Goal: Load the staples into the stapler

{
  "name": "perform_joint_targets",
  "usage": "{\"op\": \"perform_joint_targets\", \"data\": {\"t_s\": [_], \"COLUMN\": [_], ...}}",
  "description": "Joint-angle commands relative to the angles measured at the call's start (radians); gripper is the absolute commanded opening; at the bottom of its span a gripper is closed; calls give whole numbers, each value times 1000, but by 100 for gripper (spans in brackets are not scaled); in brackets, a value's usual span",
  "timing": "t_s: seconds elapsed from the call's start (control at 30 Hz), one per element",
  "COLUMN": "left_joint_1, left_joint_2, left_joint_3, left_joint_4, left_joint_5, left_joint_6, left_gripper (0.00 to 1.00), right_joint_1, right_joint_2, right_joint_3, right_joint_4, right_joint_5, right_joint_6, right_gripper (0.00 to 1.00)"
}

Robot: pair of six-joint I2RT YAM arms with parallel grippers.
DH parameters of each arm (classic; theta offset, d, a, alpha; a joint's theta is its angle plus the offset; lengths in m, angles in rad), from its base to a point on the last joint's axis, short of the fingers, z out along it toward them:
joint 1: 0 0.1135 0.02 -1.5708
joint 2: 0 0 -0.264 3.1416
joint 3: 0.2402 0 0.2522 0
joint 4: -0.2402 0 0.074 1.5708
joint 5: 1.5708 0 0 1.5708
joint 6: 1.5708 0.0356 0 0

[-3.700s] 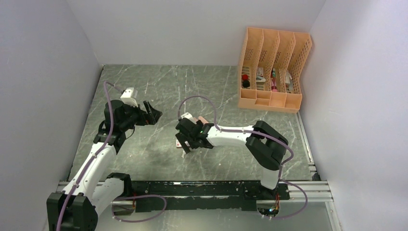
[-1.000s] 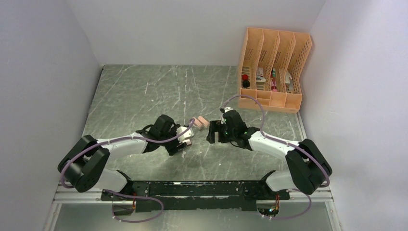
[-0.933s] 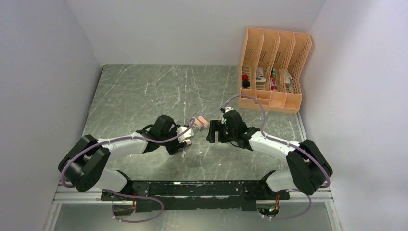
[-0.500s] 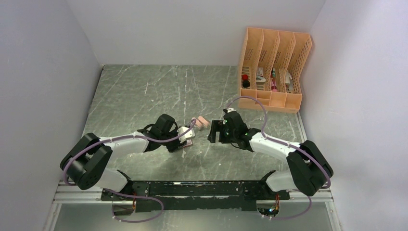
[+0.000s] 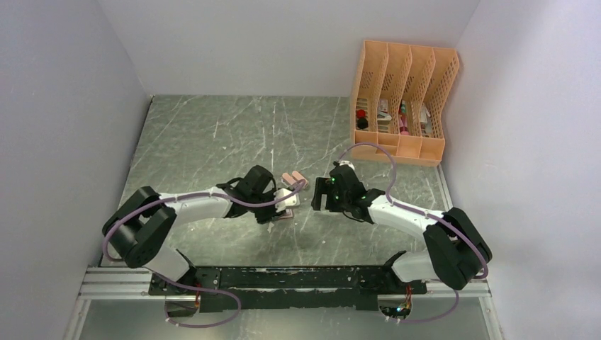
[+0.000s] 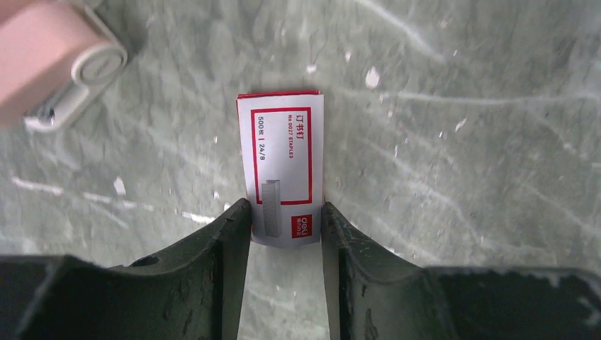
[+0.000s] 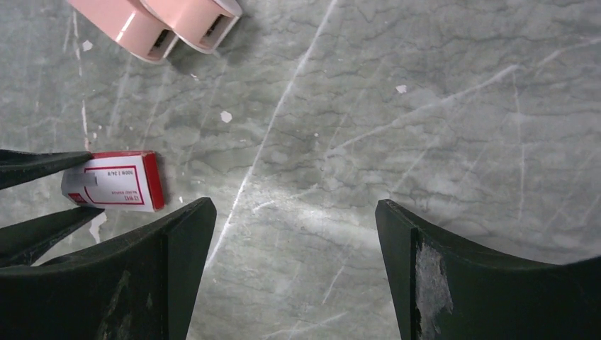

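1. The staple box (image 6: 281,170) lies flat and closed, label up, near the middle of the counter (image 5: 212,142). I cannot tell whether it rests there or is just lifted.
2. The left jaws are clamped on it, with one finger (image 6: 227,283) pressed to each long side. They hold only its near end, so most of the box sticks out ahead of the tips.
3. The step in hand looks like steadying the box for opening. With so shallow a hold, it should be kept level and squeezed evenly, or it may pivot.
4. The right jaws are spread wide and empty over bare counter. The box lies outside their gap, off to one side, with its free end towards them. They would need to line up with that end.
5. The pink staplers (image 7: 120,25) lie just beyond the box, apart from it and untouched.
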Motion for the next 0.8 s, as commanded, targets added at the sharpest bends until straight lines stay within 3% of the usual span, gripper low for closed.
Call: {"op": "perform_joint_targets", "data": {"t_s": [0.0, 0.4, 0.67, 0.77], "left_joint_1": [-55, -171, -178, -178], "left_joint_2": [63, 227, 192, 178], "left_joint_3": [97, 188, 95, 67], "left_joint_4": [-39, 67, 168, 206], "left_joint_5": [34, 24, 3, 7], "left_joint_6": [26, -85, -146, -164], "left_gripper": [43, 46, 67, 69], "right_joint_1": [-11, -130, -137, -137], "right_joint_2": [-35, -134, -143, -132], "right_joint_3": [-15, -63, -63, -56], "right_joint_4": [-44, -177, -206, -213], "right_joint_5": [69, 127, 97, 101], "right_joint_6": [37, 58, 69, 69], "right_gripper": [89, 89, 89, 89]}}
